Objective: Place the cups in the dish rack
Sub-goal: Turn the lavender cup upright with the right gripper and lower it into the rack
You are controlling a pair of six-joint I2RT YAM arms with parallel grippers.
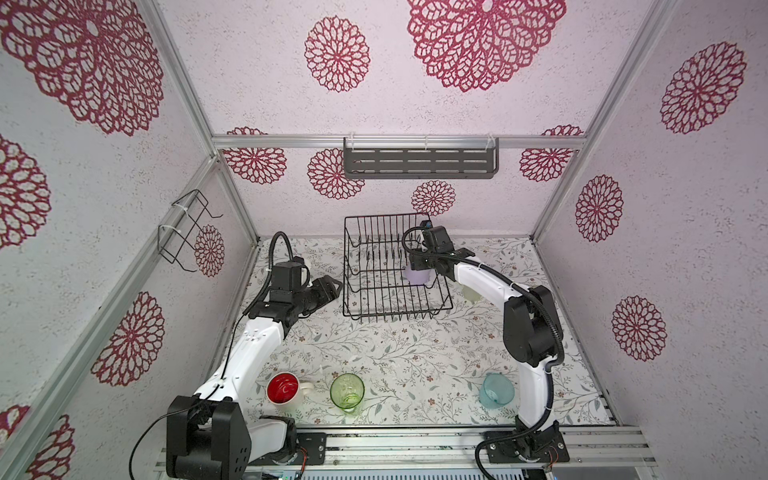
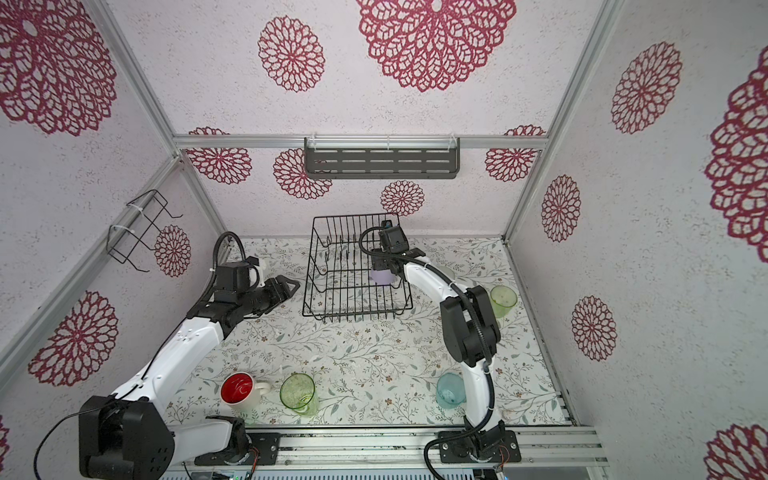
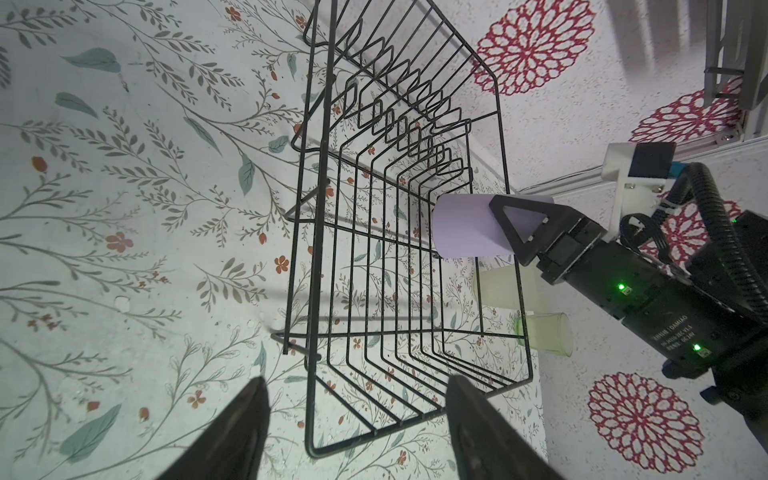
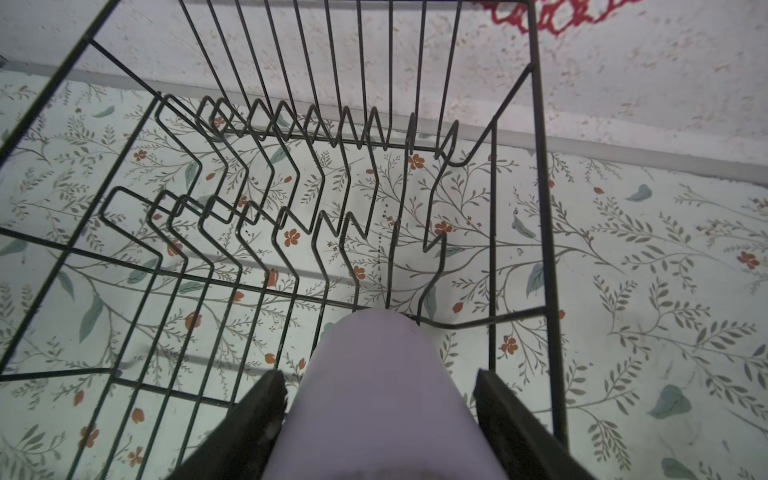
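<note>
1. The right gripper (image 4: 380, 380) pinches the lilac plastic tumbler (image 1: 417, 275) inside the right side of the black wire dish rack (image 1: 376, 272).
2. The left gripper (image 1: 337, 286), fingers spread and empty, hovers just beside the rack's left side.
3. The red-lined mug (image 1: 284, 387), green patterned glass (image 1: 347, 392) and teal cup (image 1: 496, 390) stand well apart from the rack.

The tumbler (image 4: 386, 395) is lilac, the rack (image 1: 353, 266) black, the mug (image 1: 284, 388) white lined red, the tabletop (image 1: 415, 353) leafy floral print.
</note>
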